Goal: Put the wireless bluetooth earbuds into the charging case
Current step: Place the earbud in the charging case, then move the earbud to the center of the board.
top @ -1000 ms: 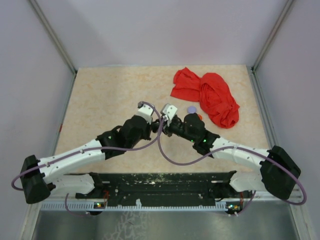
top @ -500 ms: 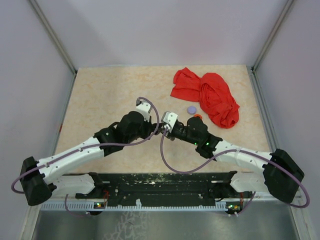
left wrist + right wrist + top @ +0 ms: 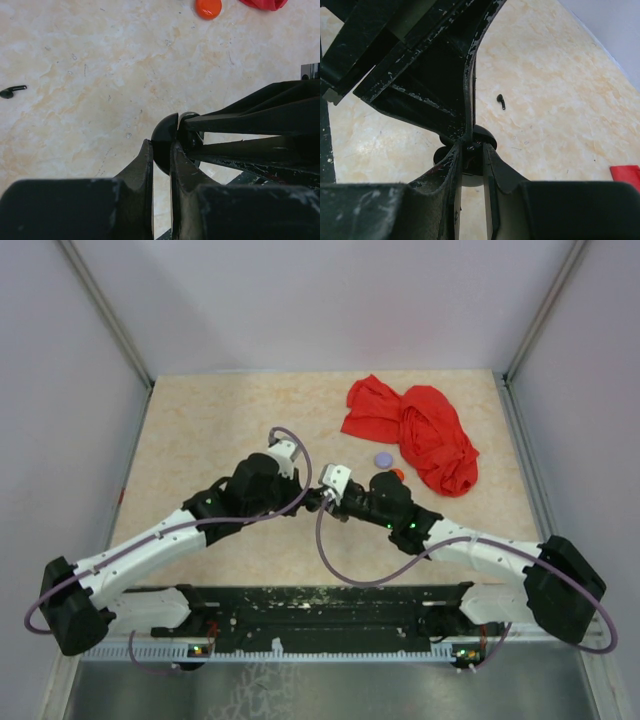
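Note:
The charging case [image 3: 165, 136] is a small round black puck held off the table between both grippers. My left gripper [image 3: 161, 146] is shut on its domed side. My right gripper [image 3: 472, 148] is shut on the case [image 3: 481, 138] from the opposite side, and its long fingers [image 3: 240, 120] cross the left wrist view. In the top view the two grippers [image 3: 312, 498] meet at the table's middle and hide the case. One tiny black earbud [image 3: 12, 91] lies alone on the table, also seen in the right wrist view [image 3: 501, 101]. The other earbud is not in view.
A crumpled red cloth [image 3: 415, 435] lies at the back right. A lavender disc [image 3: 383, 460] and a red-orange disc [image 3: 398, 473] sit just left of it, close behind my right wrist. The red-orange disc [image 3: 208, 7] also shows in the left wrist view.
The joined grippers have barely moved, still holding the case. The lavender and red-orange discs now show more fully behind the right arm.

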Action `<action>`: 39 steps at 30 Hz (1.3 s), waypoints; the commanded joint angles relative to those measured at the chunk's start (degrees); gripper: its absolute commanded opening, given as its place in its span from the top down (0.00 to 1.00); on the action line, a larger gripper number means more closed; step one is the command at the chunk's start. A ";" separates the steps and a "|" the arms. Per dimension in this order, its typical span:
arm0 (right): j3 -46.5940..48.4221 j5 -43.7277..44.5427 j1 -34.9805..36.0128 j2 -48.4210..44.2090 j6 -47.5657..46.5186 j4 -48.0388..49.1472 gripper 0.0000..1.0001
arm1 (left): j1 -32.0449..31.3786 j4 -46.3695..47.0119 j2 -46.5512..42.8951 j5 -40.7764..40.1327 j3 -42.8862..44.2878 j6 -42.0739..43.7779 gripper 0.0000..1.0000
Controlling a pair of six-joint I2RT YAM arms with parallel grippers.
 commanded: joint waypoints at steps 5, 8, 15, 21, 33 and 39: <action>4.77 4.08 0.48 1.85 2.64 -4.19 0.79 | 0.83 2.63 -1.04 1.62 1.62 1.68 0.99; 5.58 4.16 0.43 2.11 3.53 -4.90 0.67 | 0.82 2.68 -0.58 1.58 1.52 1.70 0.99; 7.53 5.17 0.45 -0.71 5.67 -7.04 0.44 | 0.82 1.12 0.71 -1.89 0.88 1.50 0.99; 8.63 3.87 -2.39 -3.73 10.24 -8.38 0.34 | 2.01 -0.66 1.69 -3.94 0.27 1.12 0.99; 11.56 -2.56 -8.35 4.53 16.21 -6.89 0.33 | 9.64 -5.69 -1.01 -2.68 -0.42 3.55 1.00; 14.77 -2.64 -8.26 14.58 18.24 -2.23 0.34 | 15.10 -9.36 -3.99 -1.78 -0.64 6.04 1.00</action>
